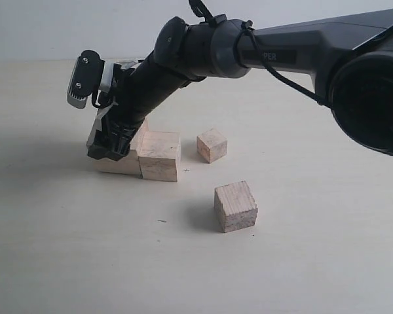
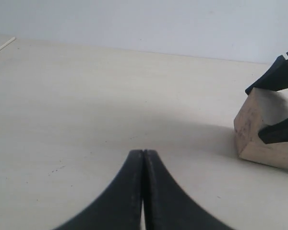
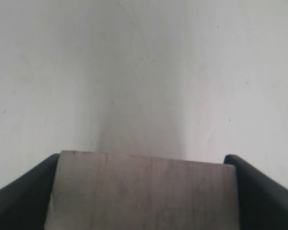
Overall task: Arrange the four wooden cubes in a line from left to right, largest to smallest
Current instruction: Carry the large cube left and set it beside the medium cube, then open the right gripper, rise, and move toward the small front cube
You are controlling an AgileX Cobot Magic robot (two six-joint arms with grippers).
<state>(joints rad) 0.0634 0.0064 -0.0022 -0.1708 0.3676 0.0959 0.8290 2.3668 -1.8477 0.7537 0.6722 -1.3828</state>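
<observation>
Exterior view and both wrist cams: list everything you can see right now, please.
Wooden cubes: four, pale beige, on the table. The gripped cube is far left, the second cube is against its right side, the small cube stands apart further right, and the front cube is alone nearer the camera.
Table: one, pale cream, under everything.
Wall: one, whitish, behind the table.
Right gripper: one, black, fingers on either side of the gripped cube.
Left gripper: one, black, shut, empty, held well above the table.
</observation>
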